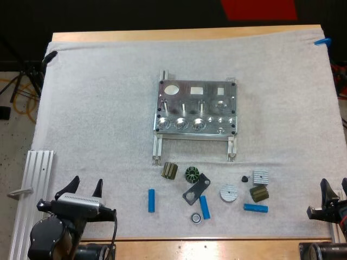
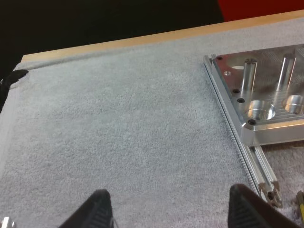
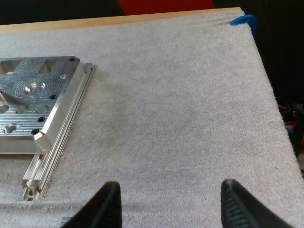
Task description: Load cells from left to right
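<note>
Your left gripper [image 1: 87,185] hangs over the near left corner of the white mat [image 1: 97,108], fingers spread and holding nothing. Three blue cylinders [image 1: 152,200] [image 1: 204,207] [image 1: 255,207] lie among small dark parts [image 1: 170,171] just in front of the metal fixture [image 1: 196,108], and your right gripper [image 1: 334,190] sits at the right edge, fingers likewise released.

The left gripper [image 1: 87,187] is held well apart from the metal fixture [image 1: 196,108] on its near left, the right gripper [image 1: 333,194] on its near right, both spread wide, nothing being clasped.

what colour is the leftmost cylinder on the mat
Bright blue cylinder, clearest in the high view.
</note>
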You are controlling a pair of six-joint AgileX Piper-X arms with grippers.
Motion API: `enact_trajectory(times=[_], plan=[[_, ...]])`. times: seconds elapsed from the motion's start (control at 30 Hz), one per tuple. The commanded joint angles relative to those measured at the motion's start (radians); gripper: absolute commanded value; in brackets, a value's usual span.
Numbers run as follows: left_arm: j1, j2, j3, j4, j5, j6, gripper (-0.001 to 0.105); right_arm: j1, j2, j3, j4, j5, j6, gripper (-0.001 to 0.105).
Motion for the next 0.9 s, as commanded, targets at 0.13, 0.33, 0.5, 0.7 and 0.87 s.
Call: enact_trajectory(times=[0.13,0.33,0.5,0.7,0.87], plan=[[-0.004,-0.129,-0.001,-0.012,-0.003,-0.001,0.053,-0.007,-0.029,-0.009,0.003,-0.003,0.003,0.047],[-0.004,-0.119,-0.021,0.019,0.051,-0.001,0.053,-0.007,-0.014,-0.009,0.003,-0.049,0.015,0.047],[-0.004,0.0,-0.136,0.102,0.101,-0.001,0.053,-0.007,0.068,-0.047,0.0,-0.145,0.046,0.047],[-0.004,0.214,-0.271,0.146,0.249,-0.033,0.053,-0.007,0.226,-0.116,-0.003,-0.22,0.041,0.047],[-0.065,0.345,-0.308,0.183,0.289,-0.04,0.053,-0.007,0.357,-0.17,-0.007,-0.296,-0.013,0.047]])
